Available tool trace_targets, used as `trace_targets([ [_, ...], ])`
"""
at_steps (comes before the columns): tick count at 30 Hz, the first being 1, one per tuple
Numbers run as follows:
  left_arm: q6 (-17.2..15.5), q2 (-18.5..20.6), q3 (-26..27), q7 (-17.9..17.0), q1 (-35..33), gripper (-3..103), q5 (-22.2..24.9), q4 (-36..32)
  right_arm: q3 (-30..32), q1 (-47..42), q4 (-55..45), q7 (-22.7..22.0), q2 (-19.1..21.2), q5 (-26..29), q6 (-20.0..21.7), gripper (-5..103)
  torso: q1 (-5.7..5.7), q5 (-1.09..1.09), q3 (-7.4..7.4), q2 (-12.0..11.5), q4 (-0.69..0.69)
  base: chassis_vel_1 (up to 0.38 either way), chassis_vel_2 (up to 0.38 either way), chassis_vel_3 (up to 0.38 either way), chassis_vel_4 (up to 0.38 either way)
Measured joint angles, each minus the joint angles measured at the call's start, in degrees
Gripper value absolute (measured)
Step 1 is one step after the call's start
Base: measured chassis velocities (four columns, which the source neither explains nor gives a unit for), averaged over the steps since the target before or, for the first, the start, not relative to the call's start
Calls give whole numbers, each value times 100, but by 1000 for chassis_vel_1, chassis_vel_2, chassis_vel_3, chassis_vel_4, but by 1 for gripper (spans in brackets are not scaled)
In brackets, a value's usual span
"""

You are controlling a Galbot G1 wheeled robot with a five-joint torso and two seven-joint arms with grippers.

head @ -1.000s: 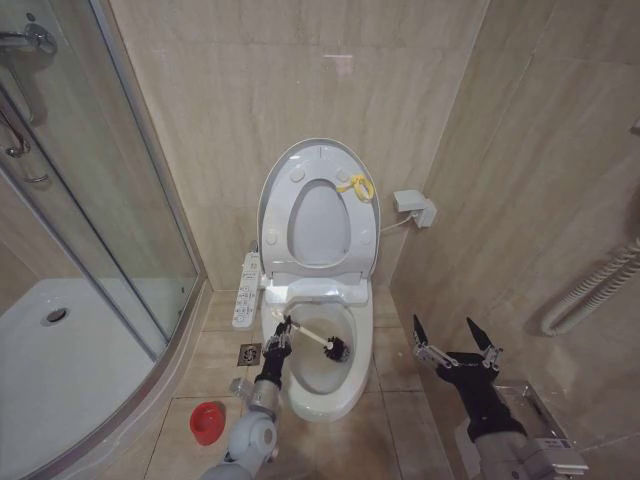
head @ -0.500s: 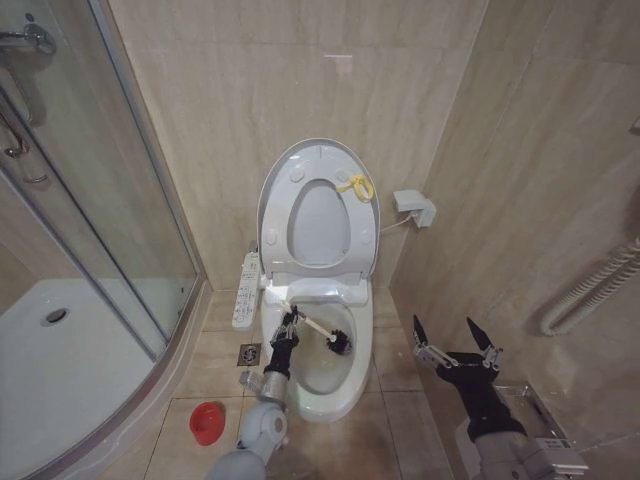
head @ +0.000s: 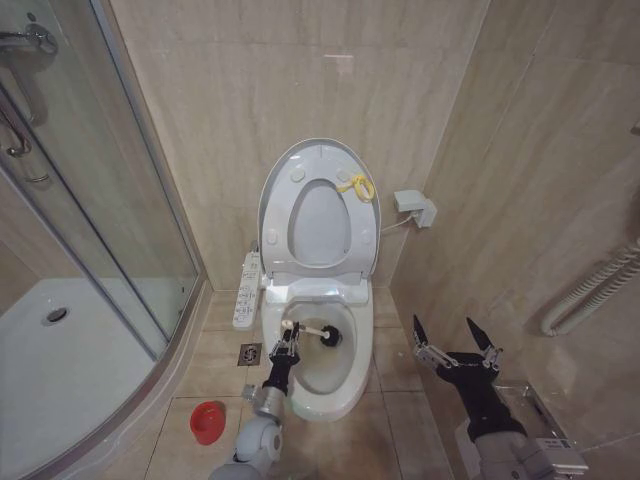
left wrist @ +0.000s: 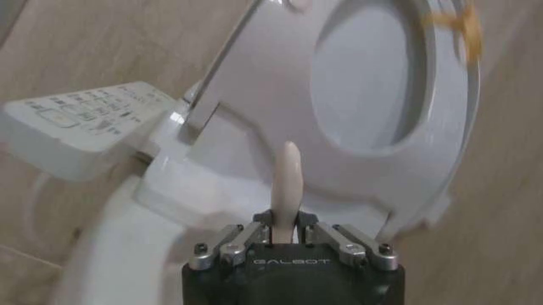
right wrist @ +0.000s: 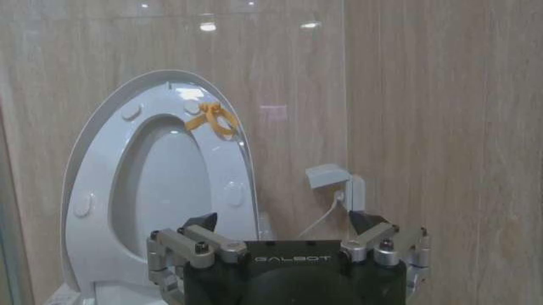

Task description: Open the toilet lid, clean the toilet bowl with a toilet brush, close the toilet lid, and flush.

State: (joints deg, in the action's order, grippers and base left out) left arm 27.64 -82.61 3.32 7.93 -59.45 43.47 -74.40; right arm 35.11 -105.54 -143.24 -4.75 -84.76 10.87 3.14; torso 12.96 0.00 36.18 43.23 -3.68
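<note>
Left hand [head: 289,334] around toilet brush [head: 318,333], bristles partly hidden in toilet bowl [head: 330,375].

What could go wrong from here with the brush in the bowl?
The left gripper holds the toilet brush near its handle's end, so scrubbing force may twist it loose. The raised toilet lid stands just behind; a backswing might knock it. The right gripper hangs open beside the toilet bowl.
</note>
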Motion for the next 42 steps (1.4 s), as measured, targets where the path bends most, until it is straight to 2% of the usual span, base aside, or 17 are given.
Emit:
trace_targets([
  [3,-30,-28,-41,104,6,18,443,-117,0,0,0,0,0,0,0,100,0,1,0,0,0,0,0,0,0],
  [6,-45,-31,-28,119,-31,18,396,-81,0,0,0,0,0,0,0,100,0,1,0,0,1,0,0,0,0],
  [7,-42,-33,3,109,-44,18,210,-18,0,0,0,0,0,0,0,100,0,1,0,0,2,0,0,0,0],
  [10,13,-28,151,-1,-55,18,-817,335,0,0,0,0,0,0,0,100,0,0,0,0,2,0,0,0,0],
  [11,13,-28,151,-1,-55,18,-817,335,0,0,0,0,0,0,0,100,0,0,0,0,2,0,0,0,0],
  [17,27,-1,356,-594,-42,18,-2374,203,0,0,0,0,0,0,0,100,0,-1,0,0,-1,0,0,0,0],
  [18,27,-1,356,-594,-42,18,-2374,203,0,0,0,0,0,0,0,100,0,-1,0,0,-1,0,0,0,0],
  [21,-12,88,424,-745,25,18,-2821,77,0,0,0,0,0,0,0,100,0,0,0,0,1,0,0,0,0],
  [23,-38,126,407,-744,47,18,-2778,58,0,0,0,-1,0,0,0,100,0,0,0,0,1,0,0,0,0],
  [26,-199,276,191,-680,128,18,-1835,-37,0,0,0,-1,0,0,0,100,0,1,0,0,1,0,0,0,0],
  [28,-240,290,134,-664,147,18,-1625,-45,0,0,0,0,0,0,0,100,0,1,0,0,2,0,0,0,0],
  [29,-276,286,111,-649,168,18,-1570,-15,0,0,0,0,0,0,0,100,0,0,0,0,0,0,0,0,0],
  [31,-278,267,157,-611,214,18,-1923,233,0,0,0,-1,0,0,0,100,0,0,0,0,0,0,0,0,0],
  [35,-279,276,179,-577,230,18,-2167,452,0,0,0,0,0,0,0,100,0,0,0,0,0,0,0,0,0],
  [38,-413,274,105,-570,174,18,-1117,105,0,0,0,0,0,0,0,100,0,2,0,0,3,0,0,0,0],
  [39,-434,228,85,-576,170,18,-977,-23,0,0,0,0,0,0,0,100,0,1,0,0,2,0,0,0,0],
  [42,-400,194,65,-546,186,18,-1055,-54,0,0,0,0,0,0,0,100,0,-1,0,0,-2,0,0,0,0],
])
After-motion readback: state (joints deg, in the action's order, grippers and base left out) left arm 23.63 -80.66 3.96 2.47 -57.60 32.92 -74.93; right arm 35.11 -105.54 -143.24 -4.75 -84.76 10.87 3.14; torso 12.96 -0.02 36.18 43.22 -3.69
